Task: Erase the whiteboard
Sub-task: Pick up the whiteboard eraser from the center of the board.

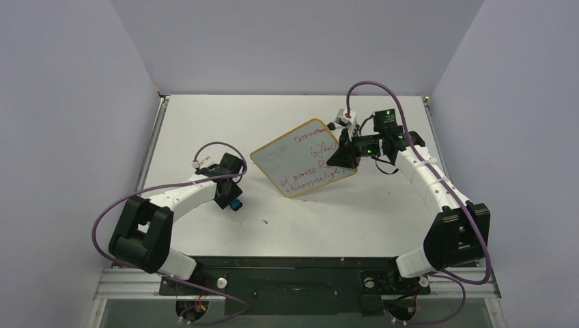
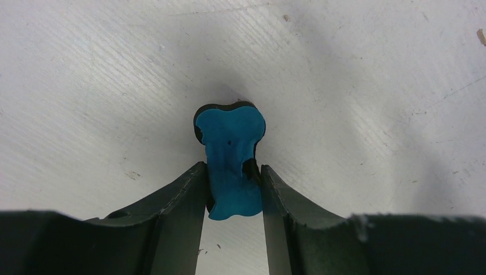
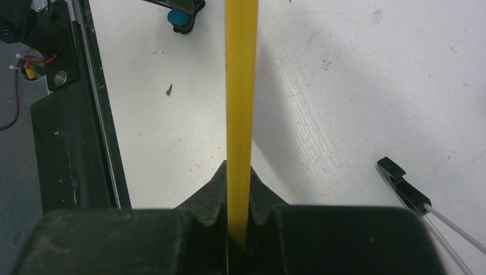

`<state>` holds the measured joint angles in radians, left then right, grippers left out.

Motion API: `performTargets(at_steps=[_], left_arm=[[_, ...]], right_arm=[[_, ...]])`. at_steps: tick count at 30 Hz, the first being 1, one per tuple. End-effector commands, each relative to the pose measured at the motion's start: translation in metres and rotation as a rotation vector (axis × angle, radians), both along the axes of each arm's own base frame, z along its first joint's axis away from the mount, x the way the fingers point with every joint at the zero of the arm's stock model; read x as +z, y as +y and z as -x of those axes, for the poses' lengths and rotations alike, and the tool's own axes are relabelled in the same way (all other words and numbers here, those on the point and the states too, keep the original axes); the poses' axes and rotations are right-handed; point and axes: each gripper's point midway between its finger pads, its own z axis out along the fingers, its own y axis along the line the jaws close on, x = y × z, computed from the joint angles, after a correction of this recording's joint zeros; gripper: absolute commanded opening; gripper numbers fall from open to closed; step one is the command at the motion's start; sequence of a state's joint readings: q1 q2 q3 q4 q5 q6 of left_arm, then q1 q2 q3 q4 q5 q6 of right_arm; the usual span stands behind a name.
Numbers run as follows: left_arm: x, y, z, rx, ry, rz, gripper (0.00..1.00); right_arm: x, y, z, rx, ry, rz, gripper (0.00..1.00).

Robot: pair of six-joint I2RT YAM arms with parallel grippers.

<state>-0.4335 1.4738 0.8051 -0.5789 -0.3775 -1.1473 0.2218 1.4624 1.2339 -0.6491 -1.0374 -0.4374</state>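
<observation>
A: Whiteboard [image 1: 304, 158] position?

B: Mid-surface, toward the right arm. It is turned diagonally and its face with the red handwriting is toward the overhead camera. Can't tell how much of it rests on the surface [image 1: 205, 123].

A: Right claw [image 1: 345, 154]?

B: Clamped tight on the board's right edge. The wrist view shows the yellow frame [image 3: 240, 114] running straight out from between the pinched jaws.

A: Left claw [image 1: 232, 199]?

B: Low over the surface, left of the board and apart from it. Jaws narrow, gripping the blue-and-black eraser [image 2: 232, 137] by its waist. Both fingers [image 2: 189, 195] press its sides, with the blue face up.

A: Is the eraser touching the board?

B: No, there is bare surface between them.
</observation>
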Motion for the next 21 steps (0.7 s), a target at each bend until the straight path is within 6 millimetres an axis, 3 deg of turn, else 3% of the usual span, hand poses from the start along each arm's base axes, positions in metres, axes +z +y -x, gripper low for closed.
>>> performTargets(at_steps=[1,6,21], left_arm=[[0.0011,-0.0014,-0.0082,0.007,-0.019,0.021,0.36],[-0.0026,-0.0010,-0.0078,0.009,-0.011,0.023,0.35],[-0.0033,-0.0007,-0.0104,-0.009,-0.026,0.035,0.18]], right_arm=[[-0.0087,-0.0072,-0.0074,-0.008,-0.041,0.044,0.00],[-0.0089,-0.0075,-0.0072,-0.008,-0.039,0.045,0.00],[-0.0081,-0.0077,-0.0066,-0.005,-0.039,0.041,0.00]])
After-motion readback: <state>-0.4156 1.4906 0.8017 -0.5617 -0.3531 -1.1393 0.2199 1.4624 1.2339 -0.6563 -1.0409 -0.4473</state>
